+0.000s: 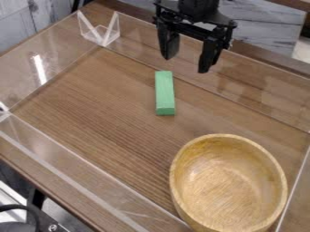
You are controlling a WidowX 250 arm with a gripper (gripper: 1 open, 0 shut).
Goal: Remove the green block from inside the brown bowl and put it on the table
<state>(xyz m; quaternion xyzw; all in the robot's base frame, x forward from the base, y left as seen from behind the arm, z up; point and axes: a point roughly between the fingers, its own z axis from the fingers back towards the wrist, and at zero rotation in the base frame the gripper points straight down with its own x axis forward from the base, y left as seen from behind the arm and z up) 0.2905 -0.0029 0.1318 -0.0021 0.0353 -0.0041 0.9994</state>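
Brown wood grain runs beneath everything here, a surface [91, 122] edged with low clear walls [31, 83]. On it lies the green block [166, 93], flat, its long side running roughly toward and away from my fingers [190, 69], which hang just beyond its far end. It is outside the brown bowl [227, 186], which sits well apart from it, nearer the camera, with nothing green inside that I can see. My fingers are spread wide with nothing between them; whether one of them brushes the block I can't tell from this angle, though I see a little wood between. Farther back, near the corner, stands a small clear piece [100, 29] whose nature I can't make out. I judge the placing done: the block is out and down where it was wanted. What is left for me is to draw up and away, keeping these spread tips from nudging the block.
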